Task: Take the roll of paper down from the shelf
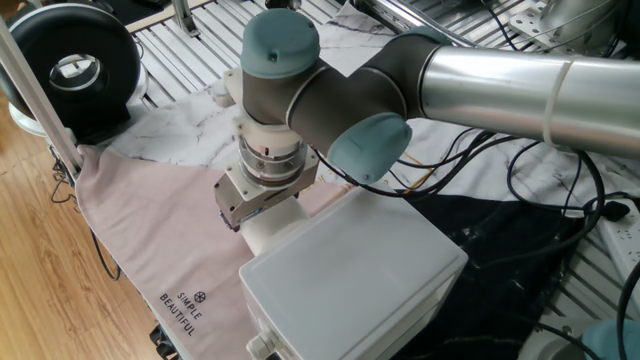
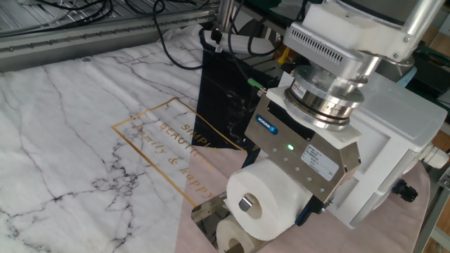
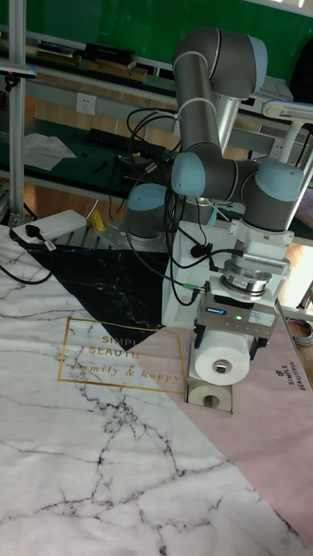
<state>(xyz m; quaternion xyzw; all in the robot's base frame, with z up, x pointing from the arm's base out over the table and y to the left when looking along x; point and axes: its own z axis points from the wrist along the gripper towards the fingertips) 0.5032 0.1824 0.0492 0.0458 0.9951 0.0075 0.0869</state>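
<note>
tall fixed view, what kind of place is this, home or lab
Most likely a robotics lab or workshop, not a home: a grey industrial robot arm with teal joint caps stands at the table, black cables trail behind it, and a cluttered workbench sits against a green wall.

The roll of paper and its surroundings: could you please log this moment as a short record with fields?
roll: white roll of paper, core end facing the camera, between the fingers
gripper: gripper open around the roll from above
shelf: shiny plate under the roll, mirroring it; contact cannot be judged
box: pale grey box right beside the roll
surface: marble-print cloth, pink cloth
</note>
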